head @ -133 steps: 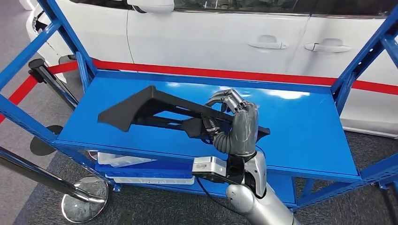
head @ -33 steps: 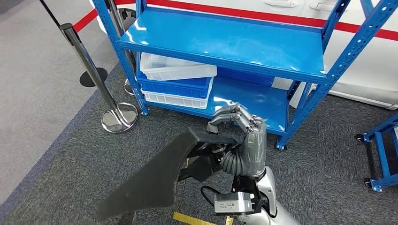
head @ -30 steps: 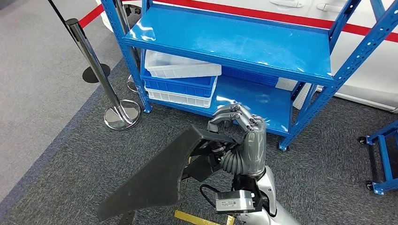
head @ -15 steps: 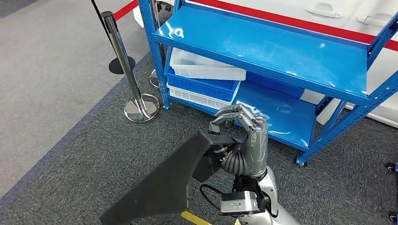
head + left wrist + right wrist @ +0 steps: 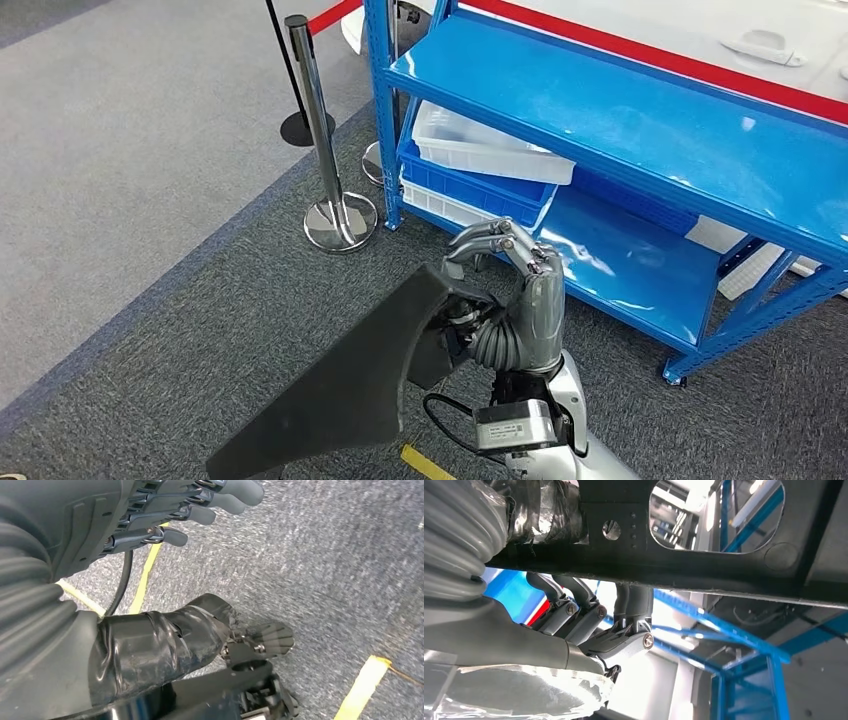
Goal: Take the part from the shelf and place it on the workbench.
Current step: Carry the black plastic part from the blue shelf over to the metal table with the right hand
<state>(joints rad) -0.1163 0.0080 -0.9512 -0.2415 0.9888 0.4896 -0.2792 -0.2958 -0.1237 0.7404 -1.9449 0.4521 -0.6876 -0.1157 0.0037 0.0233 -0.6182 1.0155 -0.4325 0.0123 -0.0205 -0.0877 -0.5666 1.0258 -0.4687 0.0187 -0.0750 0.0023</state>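
r hand grasps black part over carpet, just in front of blue shelf; l hand released, fingers apart.

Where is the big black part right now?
In the head view the black part is low and centre-left, held by the right hand above the grey carpet, away from the blue shelf.

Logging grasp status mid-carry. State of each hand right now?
Left hand: holds nothing, fingers apart, hanging over the carpet.
Right hand: grips the black part, carried away from the shelf.
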